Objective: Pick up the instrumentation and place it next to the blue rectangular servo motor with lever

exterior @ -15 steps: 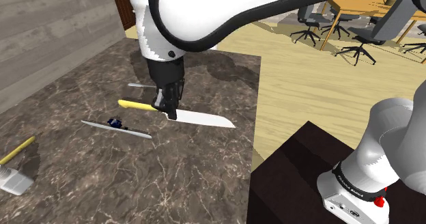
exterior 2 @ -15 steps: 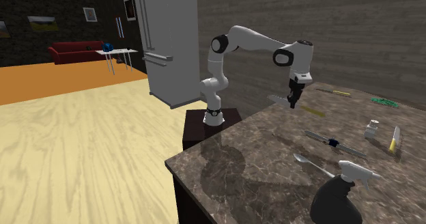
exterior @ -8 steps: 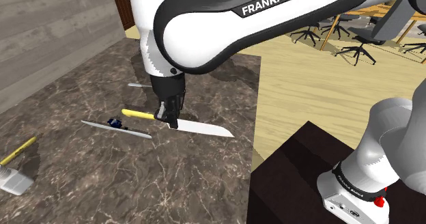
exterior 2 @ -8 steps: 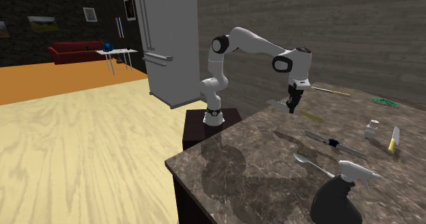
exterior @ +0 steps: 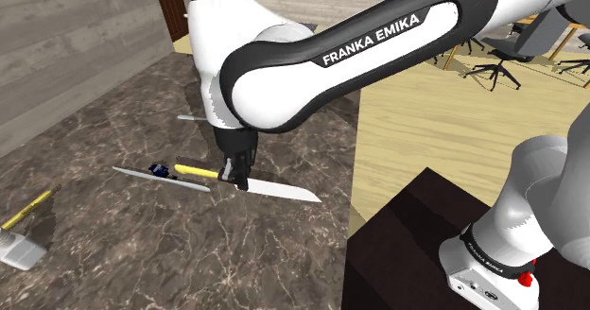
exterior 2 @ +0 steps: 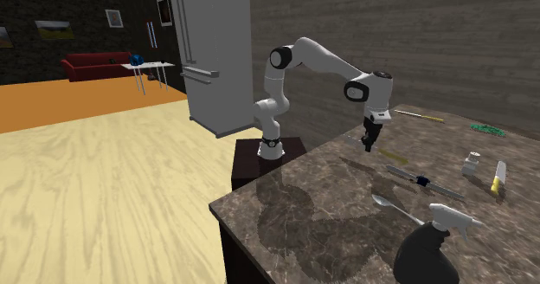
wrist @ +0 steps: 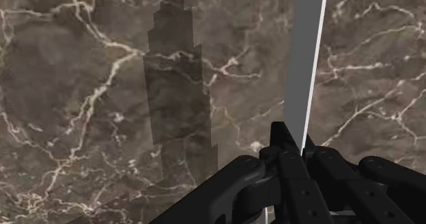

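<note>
We see the gripper (exterior: 238, 178) low over the dark marble desk (exterior: 236, 256), its black fingers clamped on the yellow-handled tool (exterior: 197, 170) where the handle meets the long pale blade. In the wrist view the fingers (wrist: 283, 151) pinch together on the grey blade, which runs straight away from them over the veined stone.

The tool lies nearly level in the grasp. In the shoulder view its blade points toward the right and the desk's edge, while the handle's tip comes just beside the blue servo motor (exterior: 163, 171) on its long grey lever (exterior: 189, 184). We cannot tell whether the tool touches the desk.

In the second exterior view, a spoon (exterior 2: 394, 207) and a black spray bottle (exterior 2: 428, 256) sit nearer the camera, well apart from the gripper (exterior 2: 369, 142).
</note>
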Tool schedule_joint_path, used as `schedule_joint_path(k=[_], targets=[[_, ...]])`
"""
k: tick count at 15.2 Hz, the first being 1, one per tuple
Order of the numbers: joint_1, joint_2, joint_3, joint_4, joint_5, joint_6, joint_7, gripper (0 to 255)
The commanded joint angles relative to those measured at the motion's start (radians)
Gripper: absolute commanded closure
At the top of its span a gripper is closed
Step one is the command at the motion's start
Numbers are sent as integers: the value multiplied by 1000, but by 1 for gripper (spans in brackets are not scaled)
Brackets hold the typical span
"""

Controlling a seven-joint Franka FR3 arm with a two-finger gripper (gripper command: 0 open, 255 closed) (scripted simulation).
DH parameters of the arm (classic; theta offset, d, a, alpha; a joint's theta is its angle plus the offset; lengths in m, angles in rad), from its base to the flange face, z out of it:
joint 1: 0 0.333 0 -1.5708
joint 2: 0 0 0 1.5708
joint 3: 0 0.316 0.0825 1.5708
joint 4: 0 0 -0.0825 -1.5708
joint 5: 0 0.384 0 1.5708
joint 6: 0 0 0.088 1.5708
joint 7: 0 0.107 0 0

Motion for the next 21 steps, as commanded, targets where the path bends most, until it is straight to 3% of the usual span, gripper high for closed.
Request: schedule_joint_path(k=[1, 11, 12, 17, 21], targets=[[1, 11, 0, -18, -1, 29, -1, 255], [2, 27, 0, -40, -2, 67, -3, 255], [2, 27, 0, -40, -2, 67, -3, 0], [2, 27, 0, -40, -2, 67, -3, 0], [-6, -18, -3, 33, 2, -51, -6, 0]])
